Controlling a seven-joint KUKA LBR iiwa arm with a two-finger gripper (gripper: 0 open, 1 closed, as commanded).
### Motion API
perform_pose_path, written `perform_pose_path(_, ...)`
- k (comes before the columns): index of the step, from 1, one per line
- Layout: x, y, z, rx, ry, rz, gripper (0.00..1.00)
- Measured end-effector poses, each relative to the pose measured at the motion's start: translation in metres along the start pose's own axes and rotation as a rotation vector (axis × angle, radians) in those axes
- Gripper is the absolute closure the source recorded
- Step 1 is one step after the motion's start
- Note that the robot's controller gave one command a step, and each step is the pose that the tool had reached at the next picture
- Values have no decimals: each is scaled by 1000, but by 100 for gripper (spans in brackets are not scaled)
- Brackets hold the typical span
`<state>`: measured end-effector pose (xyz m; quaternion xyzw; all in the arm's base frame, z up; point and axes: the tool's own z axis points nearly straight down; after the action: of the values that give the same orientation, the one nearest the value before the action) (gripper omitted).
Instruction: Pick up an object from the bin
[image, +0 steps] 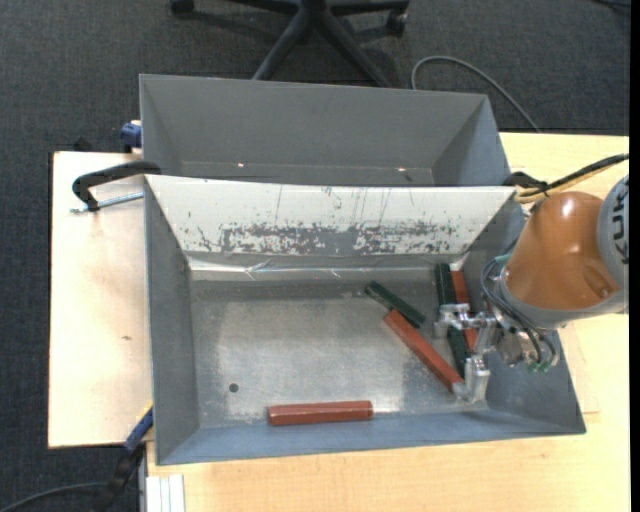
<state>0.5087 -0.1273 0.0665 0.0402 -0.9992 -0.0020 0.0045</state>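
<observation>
My gripper (465, 348) is low at the bin's right side and stands open, one fingertip (476, 380) near the floor by the right wall. Between the fingers runs a dark green stick (457, 348), whose upper end (443, 280) reaches toward the back wall beside a red piece (458, 288). Just left of the gripper lies a red-orange elongated handle (420, 348), slanting from the middle down to the lower fingertip. A second dark green handle (392, 303) crosses its upper end.
A red-brown rectangular bar (320, 411) lies flat along the bin's front wall, well left of the gripper. The orange wrist cover and cables sit over the right rim.
</observation>
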Motion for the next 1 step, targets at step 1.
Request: perform_pose_path(1,-2,44,-4,1,-9,127,0)
